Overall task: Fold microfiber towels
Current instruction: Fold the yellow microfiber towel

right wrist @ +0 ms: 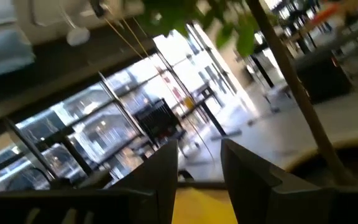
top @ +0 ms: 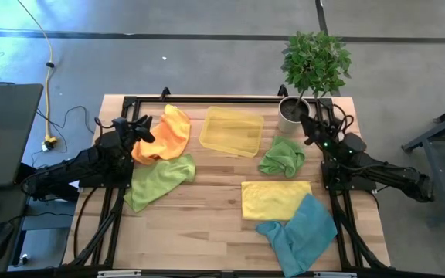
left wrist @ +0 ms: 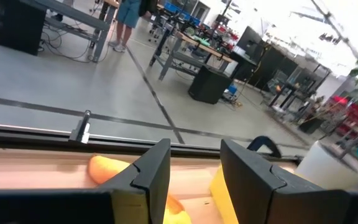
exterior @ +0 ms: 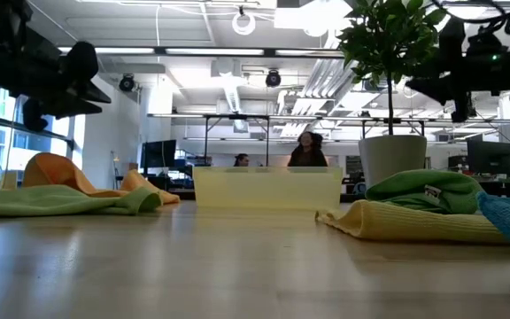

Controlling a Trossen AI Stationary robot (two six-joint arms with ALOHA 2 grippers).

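Five towels lie on the table (top: 207, 224). The orange towel (top: 167, 133) is crumpled at the back left, overlapping a green towel (top: 157, 181) spread in front of it. A second green towel (top: 282, 155) is bunched right of the tray (top: 232, 130). The yellow towel (top: 275, 199) lies flat, its front corner under the teal towel (top: 300, 232). The left gripper (top: 144, 128) hovers beside the orange towel, the right gripper (top: 310, 127) near the plant (top: 313, 66); both seem parted, gripping nothing.

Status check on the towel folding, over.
Left end effector open, over orange towel. Right end effector open, by plant pot. Yellow towel folded, other four unfolded.
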